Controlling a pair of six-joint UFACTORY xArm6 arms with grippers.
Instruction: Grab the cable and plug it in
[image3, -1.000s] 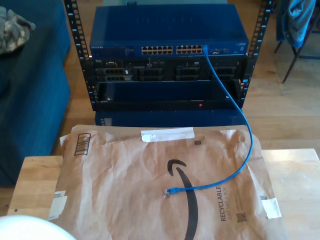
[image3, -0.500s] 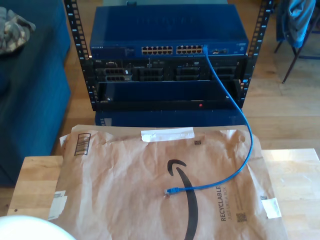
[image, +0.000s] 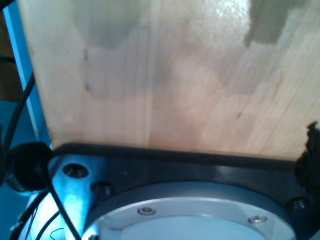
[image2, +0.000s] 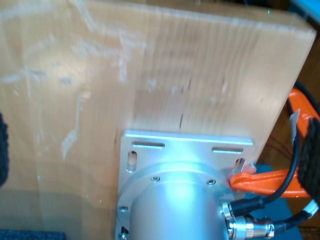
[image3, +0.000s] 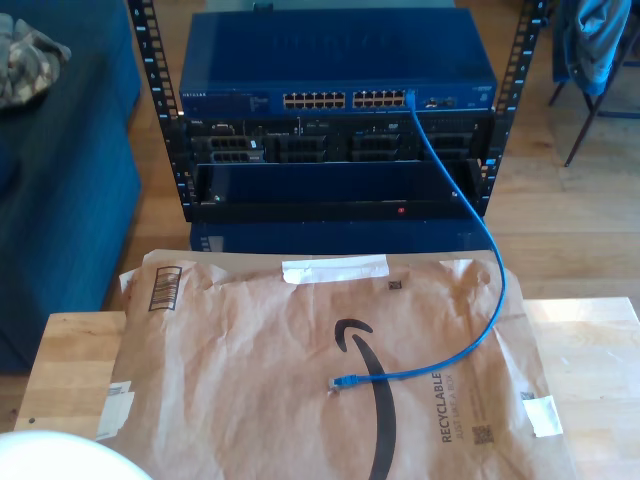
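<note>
One end of the cable (image3: 478, 250) already sits in the switch (image3: 335, 95); its loose plug (image3: 345, 381) lies untouched on the paper envelope (image3: 250, 370). Both grippers are open.

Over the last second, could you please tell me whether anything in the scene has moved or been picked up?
Nothing has visibly changed. The blue cable still runs from the switch down to the brown paper mailer, its loose plug lying in the same spot, untouched.
</note>
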